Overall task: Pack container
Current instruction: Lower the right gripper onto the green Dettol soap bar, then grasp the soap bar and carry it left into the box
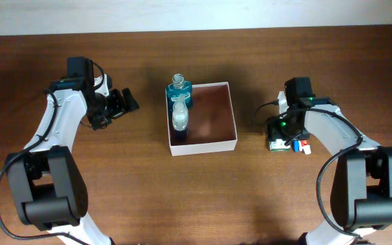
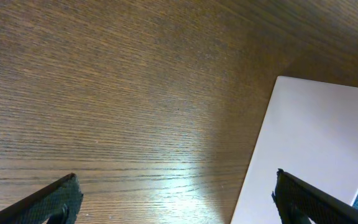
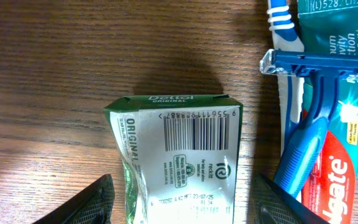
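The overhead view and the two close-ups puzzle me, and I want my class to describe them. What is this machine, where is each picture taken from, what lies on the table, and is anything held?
The machine is two robot arms at a wooden table, each ending in a two-finger gripper. One picture looks straight down from above. The other two come from cameras on the wrists, so the dark tips at their lower edges are each arm's own fingers. In the middle sits a square white-walled container with a teal bottle and a clear bottle at its left side. The left gripper is open over bare wood beside the container and holds nothing. The right gripper straddles a green soap packet, jaws open, not yet gripping. Beside it lie a blue razor, a toothbrush and toothpaste.
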You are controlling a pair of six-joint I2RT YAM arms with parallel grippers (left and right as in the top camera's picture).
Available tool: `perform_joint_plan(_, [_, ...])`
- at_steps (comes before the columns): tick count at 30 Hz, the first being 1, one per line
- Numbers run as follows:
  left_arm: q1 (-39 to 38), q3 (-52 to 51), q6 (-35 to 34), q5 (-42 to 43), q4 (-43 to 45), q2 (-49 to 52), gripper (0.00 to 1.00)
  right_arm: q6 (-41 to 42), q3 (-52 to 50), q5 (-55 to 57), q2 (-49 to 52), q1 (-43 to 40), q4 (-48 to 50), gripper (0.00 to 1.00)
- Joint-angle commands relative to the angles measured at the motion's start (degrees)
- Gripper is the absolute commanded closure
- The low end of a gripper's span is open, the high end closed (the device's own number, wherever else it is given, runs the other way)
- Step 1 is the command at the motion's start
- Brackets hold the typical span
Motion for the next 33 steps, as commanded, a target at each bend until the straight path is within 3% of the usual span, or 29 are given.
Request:
perform_joint_plan(1, [0.1, -0.3, 0.7, -0.4, 0.1, 1.0, 0.01, -0.1, -0.6, -0.1, 0.7, -0.2, 0.4, 0.38])
perform_joint_plan(10, [0.1, -0.3, 0.7, -0.4, 0.1, 1.0, 0.00, -0.1, -1.6, 0.0, 0.7, -0.2, 2.3, 0.39])
perform_joint_plan(26, [0.1, -0.3, 0.7, -0.4, 0.1, 1.0, 0.01, -0.2, -1.4, -0.4, 2.1, -0.1, 2.0, 0.64])
perform_joint_plan(33, [0.1, -0.3, 0.7, -0.4, 0.1, 1.0, 0.01, -0.1, 8.6, -3.0, 1.5, -0.1, -7.0, 0.71])
